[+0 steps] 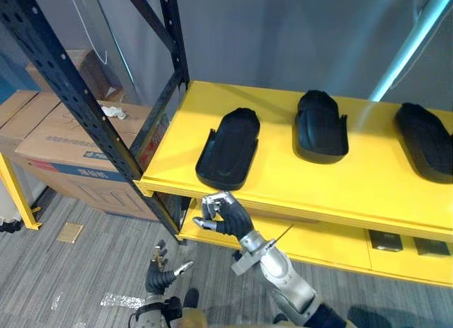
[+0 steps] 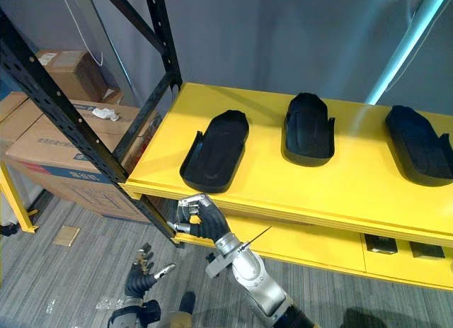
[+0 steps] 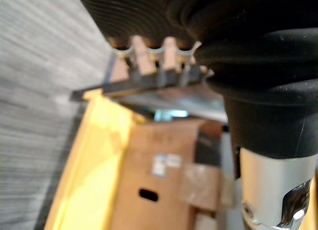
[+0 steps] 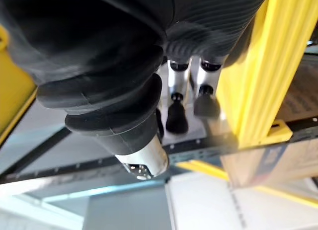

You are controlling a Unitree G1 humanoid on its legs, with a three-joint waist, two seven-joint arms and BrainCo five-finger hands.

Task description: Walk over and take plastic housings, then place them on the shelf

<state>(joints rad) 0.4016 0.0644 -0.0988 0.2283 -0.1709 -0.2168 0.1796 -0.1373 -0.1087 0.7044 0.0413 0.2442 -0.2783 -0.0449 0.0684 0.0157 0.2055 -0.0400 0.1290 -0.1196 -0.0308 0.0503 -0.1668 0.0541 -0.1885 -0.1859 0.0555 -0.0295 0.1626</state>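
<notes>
Left eye view: the right hand (image 1: 225, 213), fingers curled empty, sits just under the shelf (image 1: 283, 179) lip, the nearest plastic housing (image 1: 230, 147) lying front-to-back on the shelf above it; left hand (image 1: 161, 273), slack-fingered, hangs lower.

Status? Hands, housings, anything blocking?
Right hand curled, empty, below shelf front edge; left hand open, low. Left housing, middle housing, right housing all on shelf. No obstruction seen.

The rightmost housing (image 1: 425, 140) runs off the edge of view. Two dark items (image 1: 386, 241) on the lower shelf (image 1: 318, 244) sit half hidden under the top shelf (image 1: 276, 165); can't tell what they are.
</notes>
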